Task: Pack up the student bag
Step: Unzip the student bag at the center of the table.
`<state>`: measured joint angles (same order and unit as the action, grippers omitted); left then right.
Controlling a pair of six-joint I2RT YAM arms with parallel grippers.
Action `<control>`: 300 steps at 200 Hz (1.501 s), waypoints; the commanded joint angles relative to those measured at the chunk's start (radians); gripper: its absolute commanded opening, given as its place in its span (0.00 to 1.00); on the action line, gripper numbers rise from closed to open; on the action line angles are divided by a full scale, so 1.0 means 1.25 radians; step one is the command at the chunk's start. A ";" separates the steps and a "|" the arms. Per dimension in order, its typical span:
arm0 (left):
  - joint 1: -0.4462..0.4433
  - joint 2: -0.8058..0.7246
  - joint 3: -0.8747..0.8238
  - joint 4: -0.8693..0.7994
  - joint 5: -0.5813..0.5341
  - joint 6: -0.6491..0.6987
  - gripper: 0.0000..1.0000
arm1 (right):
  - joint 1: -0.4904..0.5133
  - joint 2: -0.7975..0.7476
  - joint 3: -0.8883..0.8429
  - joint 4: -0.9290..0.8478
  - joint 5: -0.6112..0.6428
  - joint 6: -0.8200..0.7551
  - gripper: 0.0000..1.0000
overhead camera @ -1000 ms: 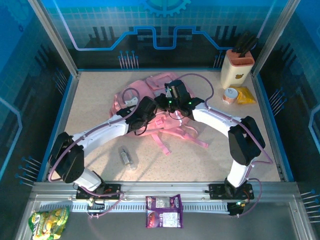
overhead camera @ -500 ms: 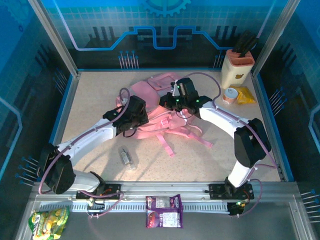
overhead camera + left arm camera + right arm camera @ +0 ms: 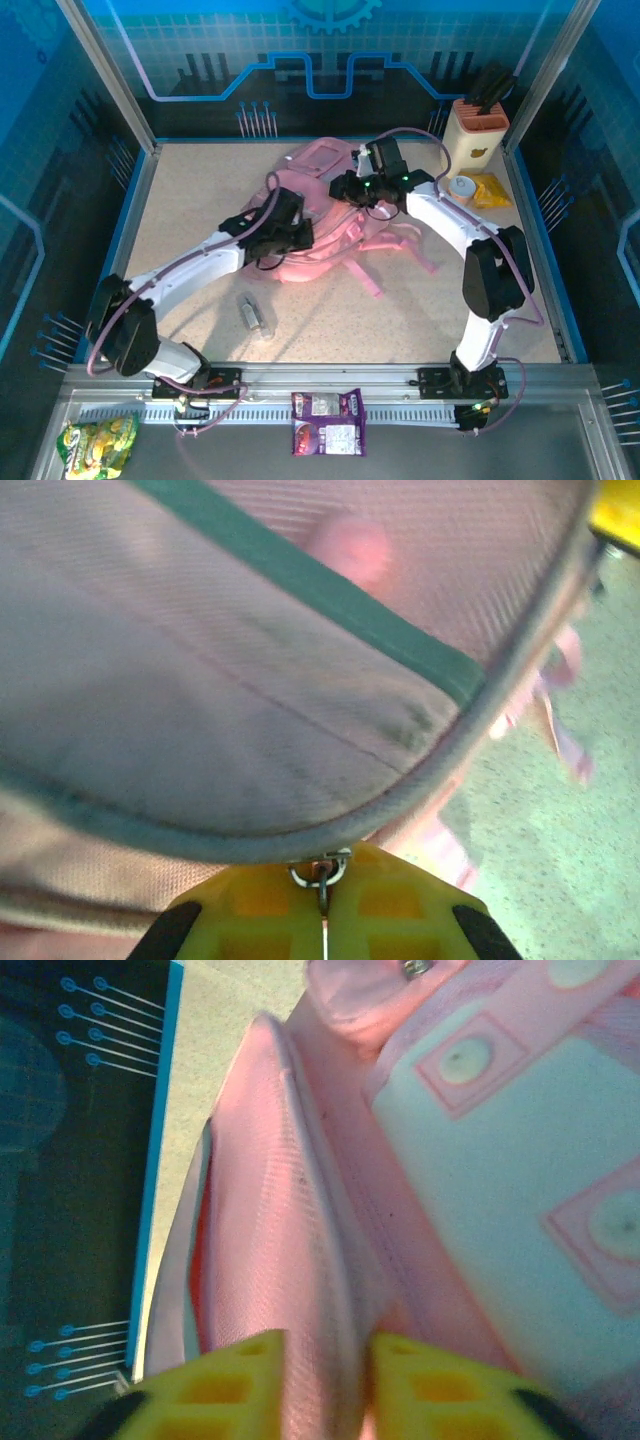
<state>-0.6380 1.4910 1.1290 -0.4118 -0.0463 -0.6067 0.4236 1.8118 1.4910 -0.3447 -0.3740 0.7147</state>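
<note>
Student bag [image 3: 318, 163] lies crumpled at mid-table toward the far side, straps trailing toward the near right. The left gripper [image 3: 322, 882] is pressed together, pinching the bag's metal zipper pull [image 3: 320, 867] at the pocket edge. The right gripper [image 3: 327, 1380] is on the bag's far side with its fingers spread and a fold of pink fabric between them. Small bottle [image 3: 255, 315] lies on the table [image 3: 190, 190] near the bag, and a knife block [image 3: 474, 135] stands in the far right corner.
</note>
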 commanded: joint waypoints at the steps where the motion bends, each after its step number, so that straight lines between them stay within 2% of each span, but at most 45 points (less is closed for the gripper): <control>1: -0.052 0.044 0.064 0.055 0.054 -0.025 0.00 | -0.014 -0.021 0.026 -0.028 0.012 -0.055 0.49; 8: -0.064 0.056 0.073 0.063 0.051 -0.026 0.00 | -0.017 -0.041 0.001 -0.026 0.005 -0.051 0.56; 19: -0.077 0.073 0.084 0.077 0.050 -0.030 0.00 | -0.023 -0.074 -0.039 -0.022 -0.011 -0.044 0.60; 40: -0.081 0.098 0.084 0.088 0.049 -0.037 0.00 | -0.023 -0.130 -0.113 -0.024 -0.022 -0.028 0.63; 60: -0.080 0.089 0.065 0.109 0.037 -0.021 0.00 | -0.029 -0.157 -0.209 0.072 -0.067 0.041 0.66; 95: -0.079 0.052 0.021 0.146 0.042 0.033 0.00 | -0.011 -0.132 -0.224 0.116 -0.120 0.107 0.66; 133: -0.077 0.041 0.010 0.165 0.044 0.052 0.00 | -0.002 -0.128 -0.242 0.159 -0.075 0.154 0.55; 158: -0.078 0.033 0.009 0.142 0.022 0.060 0.00 | 0.004 -0.134 -0.254 0.143 -0.012 0.140 0.33; 173: -0.079 0.019 -0.006 0.137 0.025 0.072 0.00 | -0.004 -0.137 -0.262 0.148 -0.003 0.129 0.16; 196: -0.077 -0.017 -0.035 0.098 -0.003 0.093 0.00 | -0.013 -0.133 -0.242 0.118 0.001 0.090 0.00; 226: -0.060 -0.077 -0.082 0.014 -0.035 0.152 0.00 | -0.047 -0.134 -0.221 0.092 -0.011 0.039 0.00; 244: -0.004 -0.102 -0.101 -0.053 -0.047 0.142 0.00 | -0.077 -0.129 -0.203 0.075 -0.032 0.013 0.00; 277: 0.110 -0.148 -0.154 -0.050 0.014 0.127 0.00 | -0.116 -0.111 -0.152 0.020 -0.035 -0.048 0.00; 300: 0.123 -0.143 -0.163 0.015 0.081 0.128 0.00 | -0.125 -0.062 -0.077 -0.027 -0.048 -0.095 0.00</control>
<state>-0.5148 1.3430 0.9489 -0.3508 -0.0040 -0.4606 0.3454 1.6817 1.2812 -0.3447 -0.5022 0.7113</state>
